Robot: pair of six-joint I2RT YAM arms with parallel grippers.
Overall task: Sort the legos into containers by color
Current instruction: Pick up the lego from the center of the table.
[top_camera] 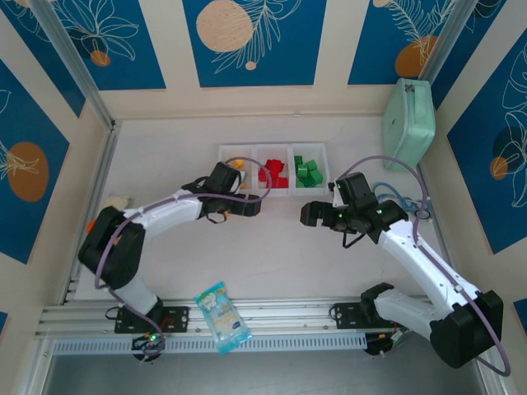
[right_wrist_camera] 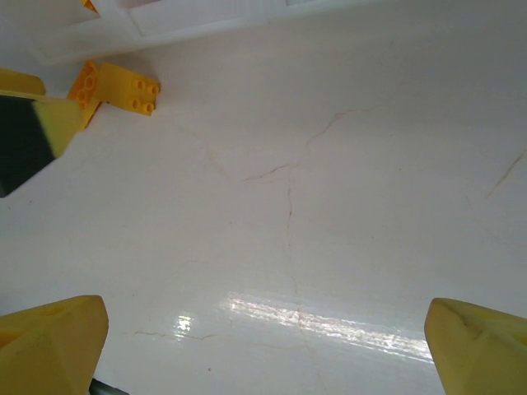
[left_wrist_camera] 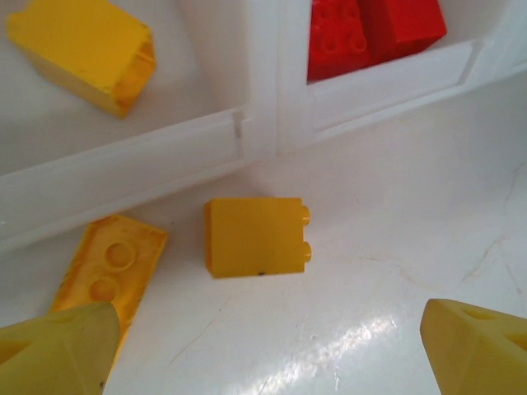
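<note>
left jaws wide open, empty | right jaws open, empty | yellow brick (left_wrist_camera: 255,237) on bench (left_wrist_camera: 395,271), just outside tray (left_wrist_camera: 123,160) wall | likely light, rigid, slick; pinch flat sides, not studs

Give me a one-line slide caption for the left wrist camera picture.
Open left gripper over a blocky yellow plastic brick lying on the table just outside the white translucent plastic tray.

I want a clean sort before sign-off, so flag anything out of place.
A yellow brick on its side and a flat yellow brick lie on the table outside the tray, just in front of its wall. Both belong with the yellow brick inside the compartment.
</note>
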